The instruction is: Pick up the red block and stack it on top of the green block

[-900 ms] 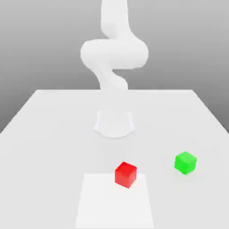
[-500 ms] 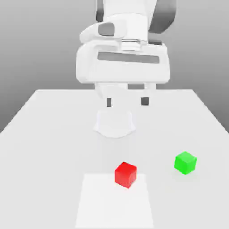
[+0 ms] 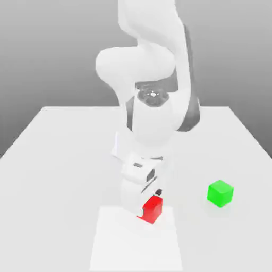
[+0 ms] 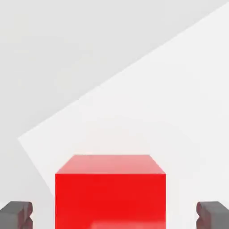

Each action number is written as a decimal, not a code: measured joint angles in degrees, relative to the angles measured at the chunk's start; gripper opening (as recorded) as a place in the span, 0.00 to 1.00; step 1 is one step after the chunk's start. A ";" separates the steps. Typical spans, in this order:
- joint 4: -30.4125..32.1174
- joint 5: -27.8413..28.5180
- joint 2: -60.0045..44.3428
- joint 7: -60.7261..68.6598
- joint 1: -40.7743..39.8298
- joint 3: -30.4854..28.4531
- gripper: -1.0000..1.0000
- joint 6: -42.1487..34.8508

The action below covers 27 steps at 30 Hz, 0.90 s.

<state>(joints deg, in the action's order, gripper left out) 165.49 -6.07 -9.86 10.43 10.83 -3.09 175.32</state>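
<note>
- The white arm (image 3: 151, 114) bends down from its base at the far middle of the white table (image 3: 58, 159), and its hand reaches low over the near middle
- The gripper (image 3: 151, 197) sits right at the red block (image 3: 153, 209), coming at it from the far side and from the exterior view's left; the hand hides the cube's far-left part
- In the hand view the red block (image 4: 110, 192) stands between the two dark grey fingertips (image 4: 16, 214), one on either side, each with a clear strip of table showing between pad and cube face — the claw is open around the block, not clamped on it
- The red block rests on the table, on the far edge of a slightly brighter white rectangular patch (image 3: 135, 241) that lies at the near middle of the surface; the cube sits towards that patch's right half in the exterior view
- The green block (image 3: 220, 193) stands by itself on the plain table, to the exterior view's right of the red block and a little farther back — well apart from both the cube and the hand
- Both cubes sit flat, each turned with a corner edge towards the exterior camera
- The backdrop behind the table is a plain grey gradient
</note>
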 joint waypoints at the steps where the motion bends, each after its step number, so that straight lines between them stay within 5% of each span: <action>1: 0.00 0.01 0.00 -0.01 0.00 0.00 0.00 -0.02; 6: -0.04 0.07 -0.29 -0.07 -0.39 0.37 0.00 0.14; 14: 2.01 7.06 14.51 -5.52 0.13 -1.37 0.00 -12.55; 27: -1.30 0.59 19.38 -25.69 18.31 17.58 0.00 -20.51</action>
<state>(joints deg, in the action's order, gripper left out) 164.18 -5.47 9.53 -15.25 29.14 14.49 154.81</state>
